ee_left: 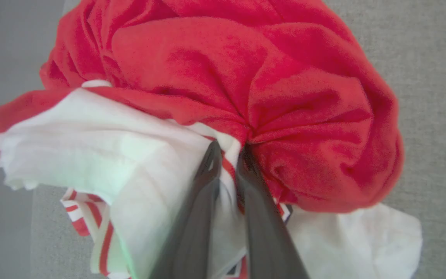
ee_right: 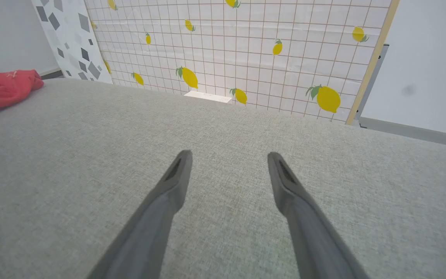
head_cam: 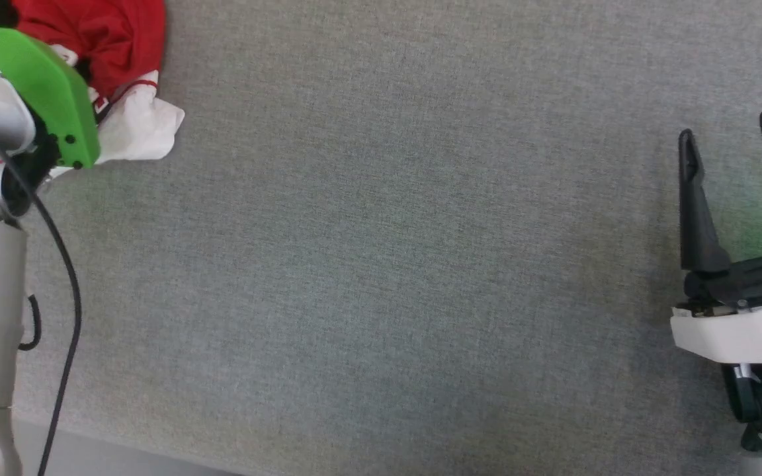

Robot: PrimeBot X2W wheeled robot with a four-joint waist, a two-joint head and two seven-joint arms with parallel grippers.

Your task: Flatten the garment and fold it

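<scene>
The garment (head_cam: 116, 39) lies crumpled in a heap at the table's far left corner, red body on top with a white sleeve (head_cam: 139, 129) spilling out. My left arm's green wrist cover (head_cam: 43, 86) hangs over it. Seen from the left wrist, my left gripper (ee_left: 229, 149) has its two dark fingers pinched together on a fold of the garment (ee_left: 285, 97), where the red-and-white striped trim meets the red cloth. My right gripper (head_cam: 731, 142) rests open at the right, far from the cloth, with nothing between its fingers (ee_right: 176, 174). In the right wrist view the garment (ee_right: 2, 91) is a red bundle at the far left.
A grey fabric table top (head_cam: 387, 251) spreads between the two arms. Its front edge (head_cam: 129, 449) runs along the lower left. A black cable (head_cam: 70, 284) hangs by my left arm. Behind the table stands a lemon-print grid panel (ee_right: 246, 50).
</scene>
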